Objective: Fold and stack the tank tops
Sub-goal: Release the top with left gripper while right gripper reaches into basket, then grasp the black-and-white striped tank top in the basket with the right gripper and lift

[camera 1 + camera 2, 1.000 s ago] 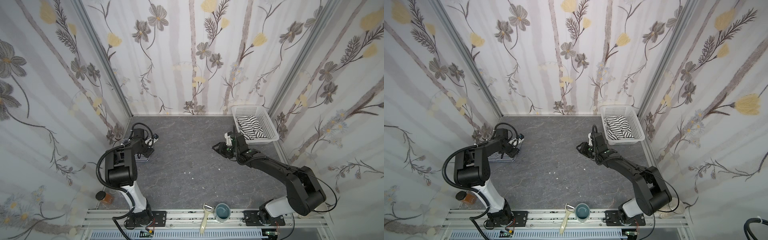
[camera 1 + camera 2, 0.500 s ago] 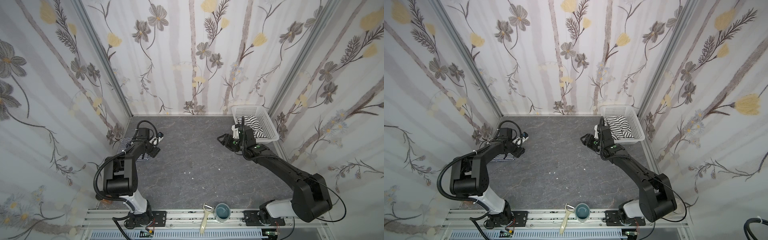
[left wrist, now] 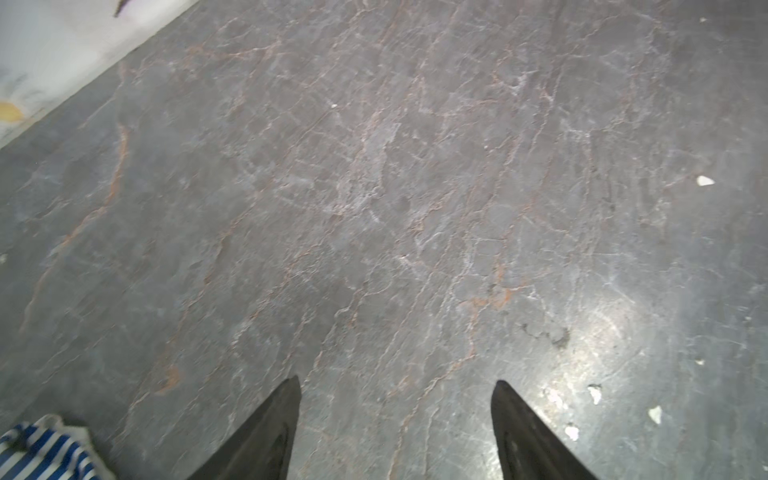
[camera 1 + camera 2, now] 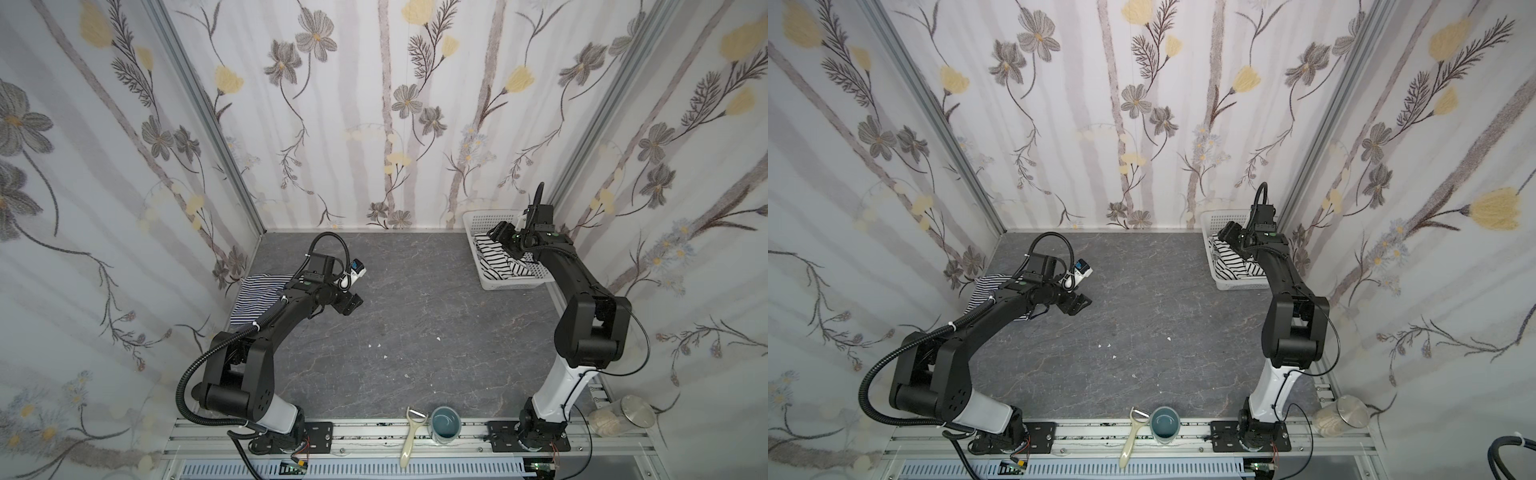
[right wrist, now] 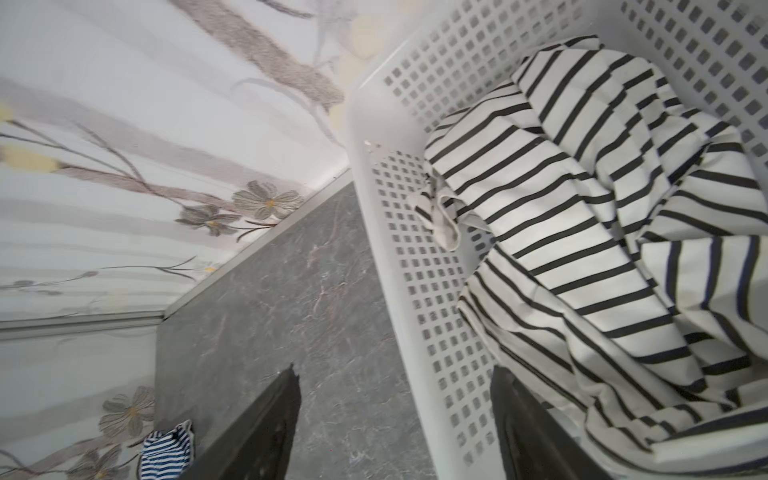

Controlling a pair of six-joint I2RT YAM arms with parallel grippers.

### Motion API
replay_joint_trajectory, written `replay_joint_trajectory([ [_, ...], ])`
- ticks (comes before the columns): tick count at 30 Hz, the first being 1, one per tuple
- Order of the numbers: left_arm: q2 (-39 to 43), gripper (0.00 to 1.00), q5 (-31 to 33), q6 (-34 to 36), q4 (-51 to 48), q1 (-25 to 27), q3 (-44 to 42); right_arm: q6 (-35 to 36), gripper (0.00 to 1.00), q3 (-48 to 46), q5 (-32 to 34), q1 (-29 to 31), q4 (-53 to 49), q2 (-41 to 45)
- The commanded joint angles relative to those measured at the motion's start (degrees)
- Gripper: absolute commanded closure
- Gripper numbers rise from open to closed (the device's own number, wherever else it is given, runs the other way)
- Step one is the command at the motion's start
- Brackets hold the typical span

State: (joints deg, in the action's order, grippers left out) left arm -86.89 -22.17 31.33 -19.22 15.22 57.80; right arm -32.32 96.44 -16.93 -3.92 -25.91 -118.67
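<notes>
White black-striped top [image 5: 561,199] lies crumpled inside basket [image 5: 358,124]; right end effector [image 5: 395,372], released, hovers at its rim, presumably to fetch it. Navy-striped top [image 4: 257,295] rests well apart from basket; left end effector [image 3: 397,382] released.

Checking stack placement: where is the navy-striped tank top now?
In both top views the navy-striped tank top lies on the table's left edge by the wall, partly under the left arm.

Navy-striped top [image 4: 255,295] lies at far left; black-striped top [image 4: 490,262] sits crumpled in the basket [image 4: 486,217].
</notes>
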Motion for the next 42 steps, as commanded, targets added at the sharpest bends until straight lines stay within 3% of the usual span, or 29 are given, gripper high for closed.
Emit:
replay_joint_trajectory([
  [1,-0.1,0.25,-1.6,-1.6,0.5,1.7,-0.6,4.8,0.26,8.4,4.9,-2.1,-9.6,-7.3],
  [5,0.4,0.25,-1.6,-1.9,1.2,2.5,-1.9,9.9,0.25,18.2,12.7,-3.2,-16.5,-14.7],
  [9,0.3,0.25,-1.5,-2.1,2.5,2.6,-2.9,14.2,0.25,26.7,15.7,-4.5,-22.1,-21.6],
  [17,-0.8,0.25,-1.9,-3.1,3.5,2.7,-3.1,18.2,0.22,29.0,19.4,-5.2,-22.9,-26.9],
  [26,-1.8,0.26,-2.4,-4.2,4.3,2.8,-3.5,21.1,0.22,33.4,18.5,-5.0,-24.3,-32.4],
  [33,-1.7,0.26,-1.6,-4.7,4.6,2.8,-4.1,22.3,0.31,35.6,18.6,-4.6,-24.9,-34.2],
  [35,-1.7,0.26,-1.6,-5.0,4.6,2.7,-4.1,22.5,0.4,35.7,18.5,-4.5,-25.1,-34.1],
  [42,-2.2,0.26,-1.7,-5.6,4.7,2.7,-3.2,22.3,0.91,35.6,16.1,-3.5,-25.7,-33.6],
])
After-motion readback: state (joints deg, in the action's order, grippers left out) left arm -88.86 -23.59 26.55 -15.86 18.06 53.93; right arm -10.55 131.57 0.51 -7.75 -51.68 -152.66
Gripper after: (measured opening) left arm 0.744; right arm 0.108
